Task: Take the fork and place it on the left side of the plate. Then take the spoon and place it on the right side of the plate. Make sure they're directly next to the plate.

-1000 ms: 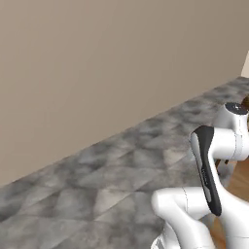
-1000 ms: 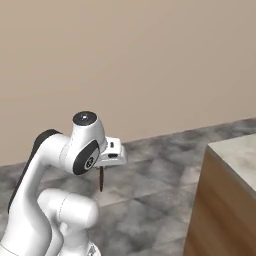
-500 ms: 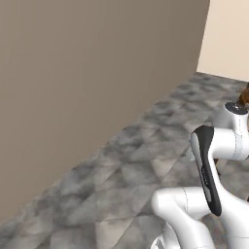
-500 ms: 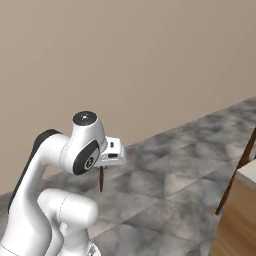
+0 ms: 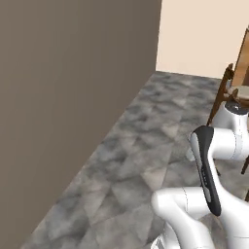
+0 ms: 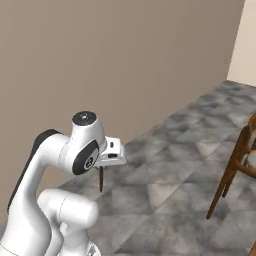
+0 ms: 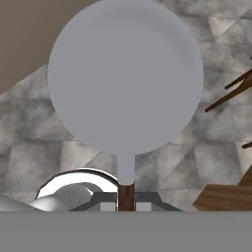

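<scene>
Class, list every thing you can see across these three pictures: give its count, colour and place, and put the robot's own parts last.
Spoon: one, grey bowl on a dark brown handle, held in the gripper, bowl close to the hand camera.
Chair: one, brown wood, standing on the floor at the right edge of the right base view.
Floor: one, mottled grey stone tiles, underfoot.
Wall: one, brown-grey, along the floor; a cream wall meets it at the corner.
Arm: one, white with dark joints, folded over the base.
Gripper: one, shut on the spoon's handle.
</scene>
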Robot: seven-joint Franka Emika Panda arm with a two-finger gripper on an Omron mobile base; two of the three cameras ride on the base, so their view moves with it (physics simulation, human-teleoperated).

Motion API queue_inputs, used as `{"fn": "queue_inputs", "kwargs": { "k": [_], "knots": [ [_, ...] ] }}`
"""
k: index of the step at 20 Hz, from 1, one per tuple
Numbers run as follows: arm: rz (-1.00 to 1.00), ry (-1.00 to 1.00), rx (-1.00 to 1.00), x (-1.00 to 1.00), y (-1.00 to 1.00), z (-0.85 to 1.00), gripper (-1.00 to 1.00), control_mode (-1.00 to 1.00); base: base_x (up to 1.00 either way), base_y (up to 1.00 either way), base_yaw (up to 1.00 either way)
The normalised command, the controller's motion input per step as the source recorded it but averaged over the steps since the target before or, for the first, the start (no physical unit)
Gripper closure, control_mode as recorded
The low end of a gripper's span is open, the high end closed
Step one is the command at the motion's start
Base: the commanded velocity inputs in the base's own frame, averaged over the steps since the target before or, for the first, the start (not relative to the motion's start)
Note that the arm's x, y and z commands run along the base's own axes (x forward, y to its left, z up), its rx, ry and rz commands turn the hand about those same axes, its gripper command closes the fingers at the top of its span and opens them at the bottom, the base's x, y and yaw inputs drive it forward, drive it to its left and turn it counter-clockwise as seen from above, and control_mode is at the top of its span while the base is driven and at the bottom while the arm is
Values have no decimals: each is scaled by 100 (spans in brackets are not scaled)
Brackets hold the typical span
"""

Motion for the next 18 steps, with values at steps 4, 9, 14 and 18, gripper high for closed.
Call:
{"fn": "queue_inputs", "kwargs": {
  "k": [4,9,14,18],
  "knots": [
    [0,0,0,0,0,0,100,100,91,35,-45],
    [0,0,0,0,0,0,100,100,91,33,-45],
    [0,0,0,0,0,0,100,100,91,33,-45],
    [0,0,0,0,0,0,100,100,91,35,-45]
  ]
}}
